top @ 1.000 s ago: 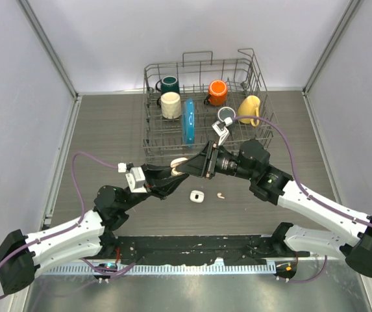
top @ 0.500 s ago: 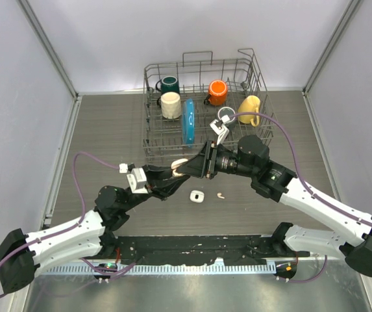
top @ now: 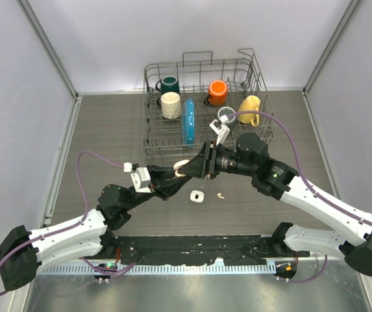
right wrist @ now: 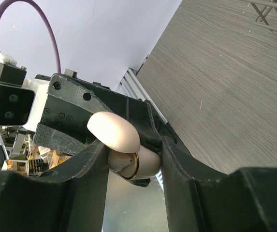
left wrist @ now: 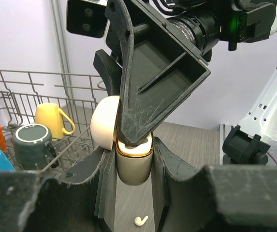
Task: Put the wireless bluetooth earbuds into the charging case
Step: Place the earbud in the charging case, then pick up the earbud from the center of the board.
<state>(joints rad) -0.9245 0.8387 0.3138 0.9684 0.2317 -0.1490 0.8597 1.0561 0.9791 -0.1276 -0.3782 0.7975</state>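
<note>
The cream charging case [left wrist: 133,169] hangs above the table with its lid [left wrist: 104,128] swung open. My left gripper [left wrist: 132,154] is shut on its body. My right gripper [right wrist: 133,150] meets it from the right, its fingers lying against both sides of the case [right wrist: 148,162] at the gold-rimmed mouth. In the top view the case [top: 181,163] shows between the left gripper [top: 176,170] and the right gripper [top: 192,167]. One white earbud [top: 220,194] lies on the table below; the left wrist view also shows this earbud [left wrist: 140,221]. What sits inside the case is hidden.
A small white rounded piece with a dark spot [top: 197,195] lies left of the earbud. Behind the grippers stands a wire dish rack [top: 152,140] holding a blue plate [top: 188,121] and several mugs, among them a yellow mug [top: 250,108] and an orange mug [top: 217,92].
The left arm's wrist has shifted slightly right and up, and the right arm's elbow has risen a little. The case stays held between both grippers.
</note>
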